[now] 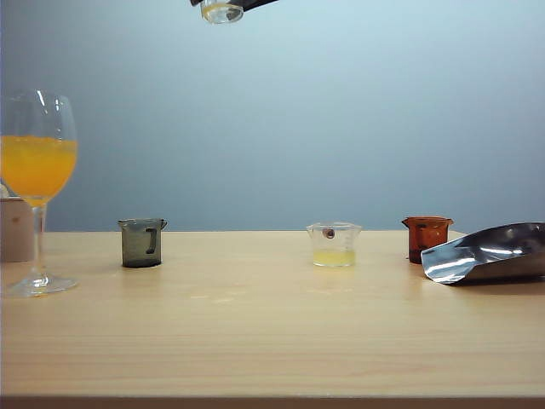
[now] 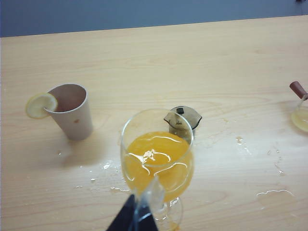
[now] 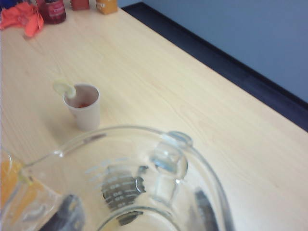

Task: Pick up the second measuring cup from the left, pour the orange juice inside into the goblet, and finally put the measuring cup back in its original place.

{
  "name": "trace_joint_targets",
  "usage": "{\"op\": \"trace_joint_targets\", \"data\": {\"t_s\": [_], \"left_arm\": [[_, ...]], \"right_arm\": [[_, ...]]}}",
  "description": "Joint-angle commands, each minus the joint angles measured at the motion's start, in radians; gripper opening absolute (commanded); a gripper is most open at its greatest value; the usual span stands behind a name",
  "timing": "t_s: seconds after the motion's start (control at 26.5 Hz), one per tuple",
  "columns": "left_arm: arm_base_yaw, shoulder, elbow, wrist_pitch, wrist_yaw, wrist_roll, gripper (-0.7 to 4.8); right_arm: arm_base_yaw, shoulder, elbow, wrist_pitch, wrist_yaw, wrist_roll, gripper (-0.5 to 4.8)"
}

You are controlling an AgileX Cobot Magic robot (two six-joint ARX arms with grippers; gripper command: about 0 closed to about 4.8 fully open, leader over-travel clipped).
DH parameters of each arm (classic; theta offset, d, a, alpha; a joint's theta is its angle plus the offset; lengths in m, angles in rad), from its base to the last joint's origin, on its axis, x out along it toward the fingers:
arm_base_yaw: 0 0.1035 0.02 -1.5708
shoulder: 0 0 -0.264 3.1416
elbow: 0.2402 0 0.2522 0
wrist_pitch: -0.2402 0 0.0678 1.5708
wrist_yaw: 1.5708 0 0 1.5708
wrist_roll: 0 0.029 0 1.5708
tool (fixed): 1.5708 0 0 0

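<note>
Lab tabletop [image 1: 272,341], plain backdrop [image 1: 298,111]

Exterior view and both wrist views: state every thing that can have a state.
goblet: upright, about half full of orange juice.
second measuring cup: lifted off the table, looks emptied.
right gripper: shut on the second measuring cup.
left gripper: beside the goblet, shut.
grey cup: upright, contents unclear.
spotted clear cup: upright, little pale yellow liquid.
amber cup: upright.
paper cup: upright, lemon slice on rim.
table: splashes near goblet.
</note>
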Motion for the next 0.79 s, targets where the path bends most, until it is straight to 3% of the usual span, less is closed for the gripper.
{"op": "trace_joint_targets", "data": {"t_s": [0.04, 0.38, 0.6, 0.79], "left_arm": [[0.000, 0.000, -0.001, 0.013, 0.004, -0.003, -0.03], [0.000, 0.000, -0.001, 0.013, 0.004, -0.003, -0.03], [0.000, 0.000, -0.001, 0.013, 0.004, -0.003, -0.03], [0.000, 0.000, -0.001, 0.013, 0.004, -0.003, -0.03]], "right_arm": [[0.005, -0.010, 0.006, 0.076, 0.002, 0.011, 1.48], [0.003, -0.056, -0.005, 0.026, 0.012, 0.069, 1.48], [0.003, -0.216, -0.171, 0.209, 0.031, 0.068, 1.48], [0.003, -0.325, -0.329, 0.233, 0.058, 0.090, 1.48]]}}
